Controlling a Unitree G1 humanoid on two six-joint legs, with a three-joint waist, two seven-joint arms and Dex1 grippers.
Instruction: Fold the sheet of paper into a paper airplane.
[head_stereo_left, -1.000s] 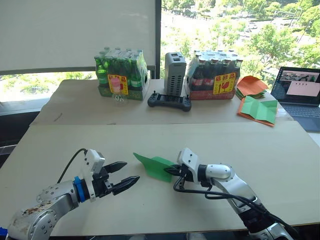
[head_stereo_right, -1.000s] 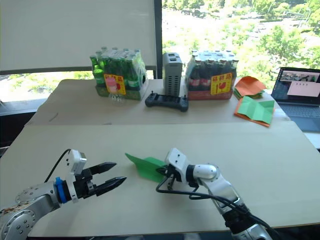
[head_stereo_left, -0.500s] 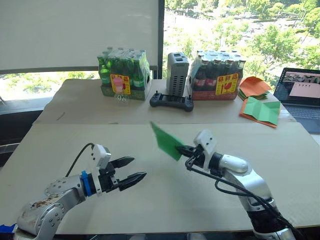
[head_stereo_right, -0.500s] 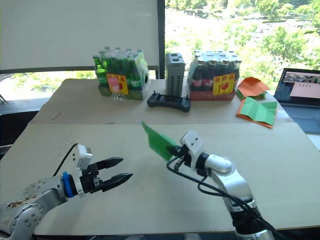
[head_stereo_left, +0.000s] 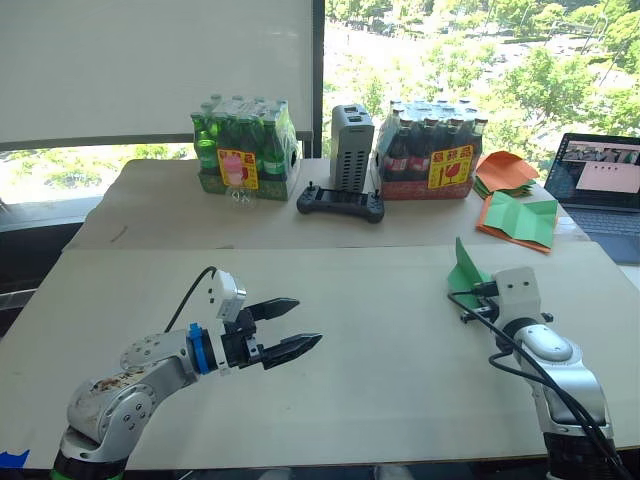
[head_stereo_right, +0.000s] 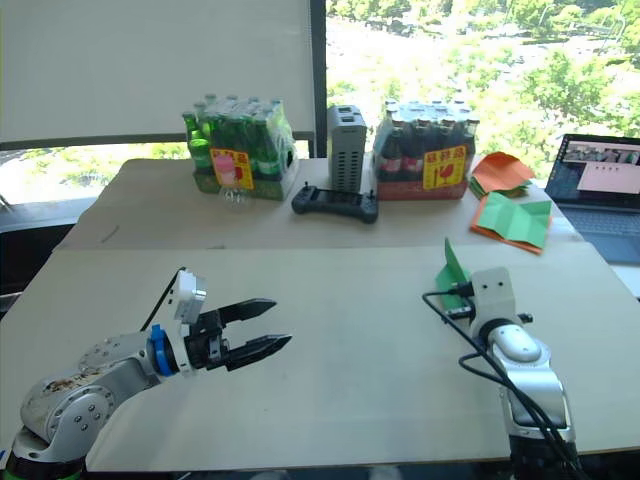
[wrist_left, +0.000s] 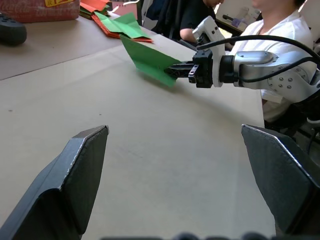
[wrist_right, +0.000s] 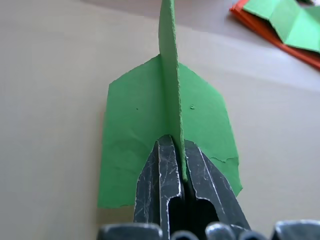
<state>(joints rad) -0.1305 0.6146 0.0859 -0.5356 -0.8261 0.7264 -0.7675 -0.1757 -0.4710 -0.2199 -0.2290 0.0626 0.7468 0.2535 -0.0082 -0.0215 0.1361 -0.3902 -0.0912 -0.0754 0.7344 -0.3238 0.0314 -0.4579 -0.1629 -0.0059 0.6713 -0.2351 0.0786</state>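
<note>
Although folded already into a small dart, to be treated as plain thin paper. Below all, the wide pale worktop (head_stereo_left: 380, 300), bare in its near part. Left gripper (head_stereo_left: 305, 322) low over the near left of the worktop, jaws released and wide apart, grasping nothing. Right gripper (wrist_right: 172, 142) at the near right, jaws clenched on the paper airplane (head_stereo_left: 465, 270), pinched at the rear of the centre fold, nose pointing away from the wrist, one wing spread to each side of the jaws. On or just above the worktop, as far as can be judged from the head views.

Probably very light: no effort to lift, but easily disturbed by air or by a fast swing. Soft and floppy across the wings, stiffer along the centre fold with its several layers. Ragged rear edge (wrist_right: 225, 160) on one wing, so likely fragile against hard squeezing or pulling. Smooth surface, apt to slip between hard black fingers if taken on a single layer. Best held at the centre fold, at the rear or the middle, never by a wing tip. Second hold, if needed, on the same fold further toward the nose.
</note>
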